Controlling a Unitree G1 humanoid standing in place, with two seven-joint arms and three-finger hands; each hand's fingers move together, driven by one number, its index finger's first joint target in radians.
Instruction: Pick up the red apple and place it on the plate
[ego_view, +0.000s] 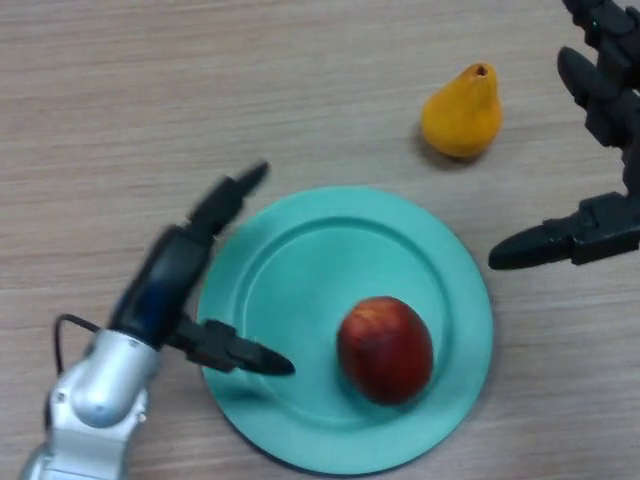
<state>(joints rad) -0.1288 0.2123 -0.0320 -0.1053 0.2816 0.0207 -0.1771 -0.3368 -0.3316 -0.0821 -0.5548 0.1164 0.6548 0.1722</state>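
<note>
At the left, the robot's left hand (185, 280) hangs over the near-left rim of the green plate (300, 250), its fingers spread and holding nothing, the thumb reaching in over the plate's surface. The red apple (386, 349) sits on the plate, right of center and toward the near edge, apart from that hand. Farther right, a yellow pear (463, 112) stands on the wooden table (150, 100) beyond the plate, and the right hand (600, 160) hovers at the far right edge, fingers spread and empty.
</note>
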